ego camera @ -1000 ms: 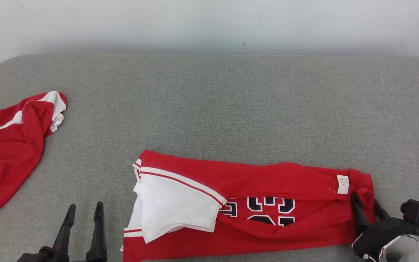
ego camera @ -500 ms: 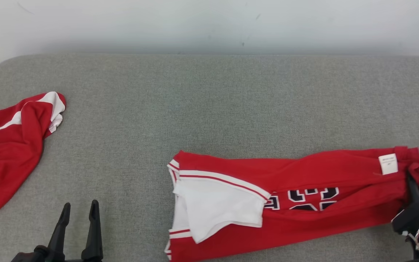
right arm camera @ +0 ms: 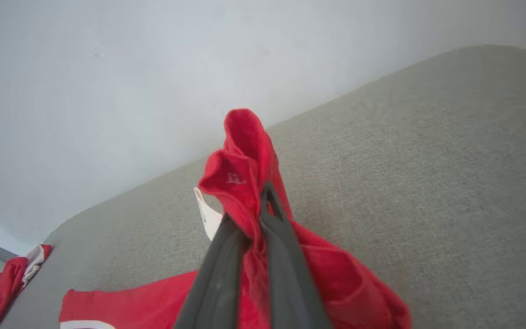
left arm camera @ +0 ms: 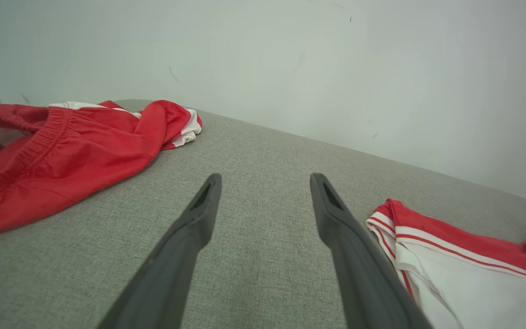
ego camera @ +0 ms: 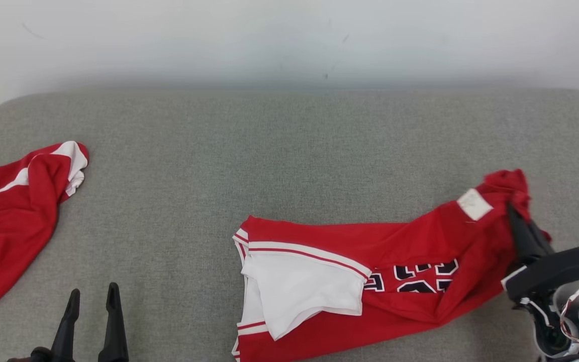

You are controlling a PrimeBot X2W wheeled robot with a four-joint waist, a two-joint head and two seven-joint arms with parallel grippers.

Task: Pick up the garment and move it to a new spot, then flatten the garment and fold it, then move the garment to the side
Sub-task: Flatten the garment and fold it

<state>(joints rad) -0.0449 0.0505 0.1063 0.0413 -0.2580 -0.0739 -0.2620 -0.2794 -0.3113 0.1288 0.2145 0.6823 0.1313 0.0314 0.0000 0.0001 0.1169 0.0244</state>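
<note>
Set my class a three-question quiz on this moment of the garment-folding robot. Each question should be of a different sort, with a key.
1. True or false: the left gripper is open with nothing between its fingers.
2. What is the right gripper shut on?
A) the end of the red garment near its white label
B) the garment's white panel
C) nothing
3. Fill in: the garment's raised end is on the robot's ___ side.

Key: 1 true; 2 A; 3 right.
</note>
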